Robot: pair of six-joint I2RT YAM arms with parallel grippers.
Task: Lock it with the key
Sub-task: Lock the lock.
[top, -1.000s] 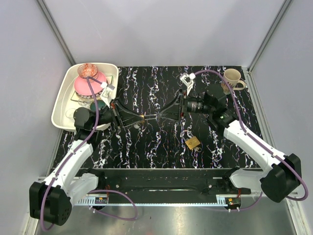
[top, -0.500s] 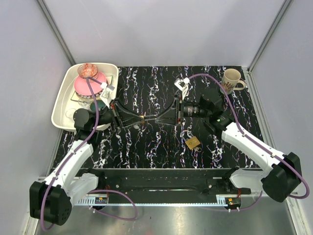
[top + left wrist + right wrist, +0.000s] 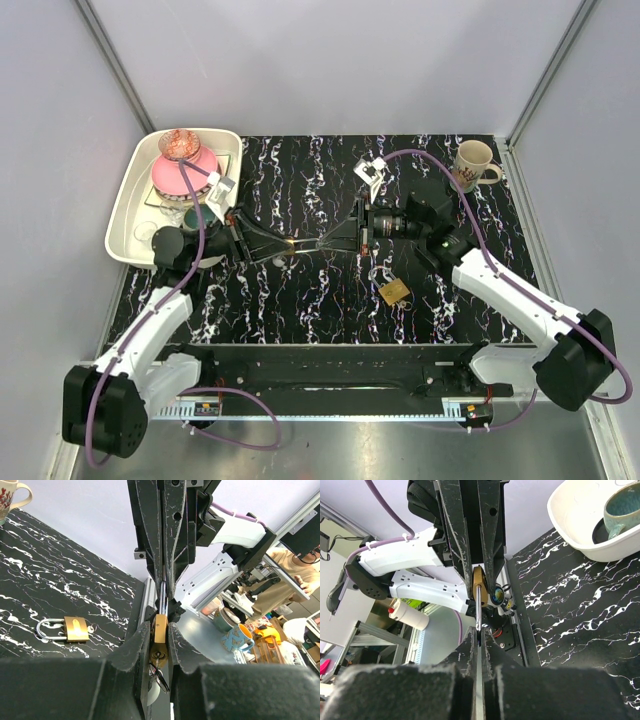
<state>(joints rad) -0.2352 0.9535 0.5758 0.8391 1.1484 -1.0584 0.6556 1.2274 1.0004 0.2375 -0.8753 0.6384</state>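
A brass padlock hangs above the mat, its body clamped between the pads of my left gripper, which is shut on it. The keyhole end faces the left wrist camera, and a thin wire ring hangs from it. The key's round orange-and-blue head shows beside the body in the right wrist view. From the right, my right gripper is shut on the padlock's steel shackle. In the top view the two grippers meet tip to tip over the middle of the mat.
A second brass padlock lies on the marbled mat below the right gripper, also seen as the padlock in the left wrist view. A white tray with a pink bowl sits far left. A cream mug stands far right.
My right gripper slid left toward the left gripper and closed its jaws on the padlock's shackle. The left gripper kept its hold and barely moved.
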